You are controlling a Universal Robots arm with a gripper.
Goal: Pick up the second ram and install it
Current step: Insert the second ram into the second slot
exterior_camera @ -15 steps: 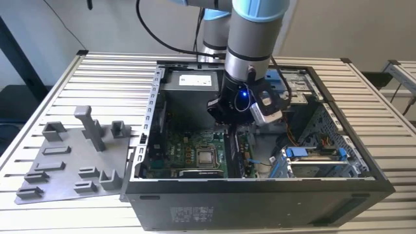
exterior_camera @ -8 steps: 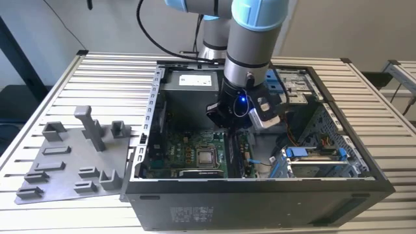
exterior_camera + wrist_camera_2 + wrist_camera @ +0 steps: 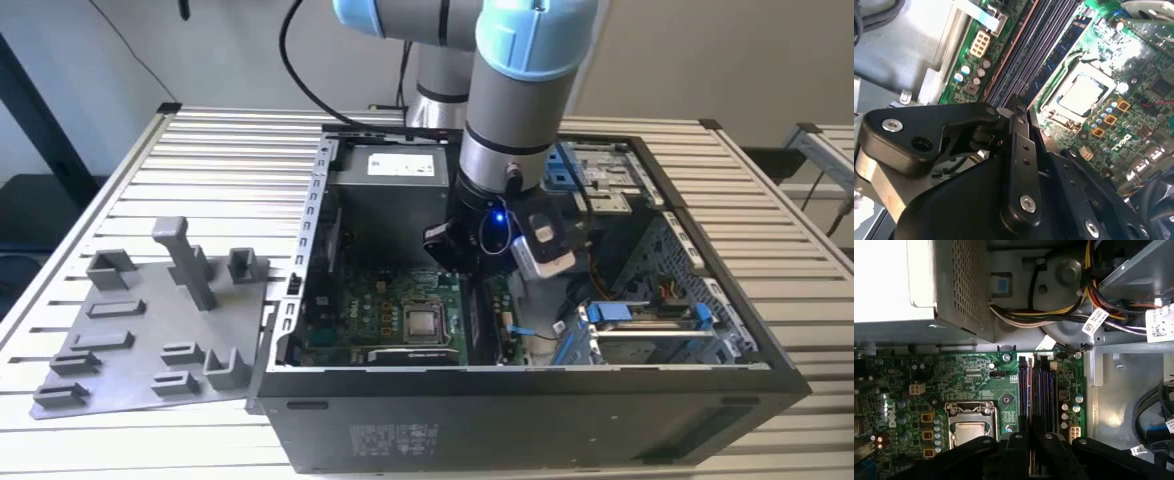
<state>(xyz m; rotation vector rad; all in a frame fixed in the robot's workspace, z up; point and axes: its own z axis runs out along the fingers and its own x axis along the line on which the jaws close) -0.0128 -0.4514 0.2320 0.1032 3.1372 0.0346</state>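
Note:
My gripper (image 3: 491,268) reaches down into the open computer case (image 3: 534,405), right above the memory slots (image 3: 1046,385) beside the silver processor (image 3: 971,432). In the second wrist view its fingers (image 3: 1019,145) stand almost together, and my gripper (image 3: 1025,110) is shut on a thin dark strip, the second ram (image 3: 1032,460). The second ram is lined up with the slots (image 3: 1034,55) and mostly hidden by the fingers. Another stick with bluish chips (image 3: 1069,37) sits in the slot nearest the processor (image 3: 1081,95).
A grey fixture plate (image 3: 134,340) with several blocks lies on the slatted table at the exterior view's left. Inside the case, the power supply (image 3: 929,290), a cable bundle (image 3: 1054,315) and the drive cage (image 3: 647,320) crowd around the green board (image 3: 387,300).

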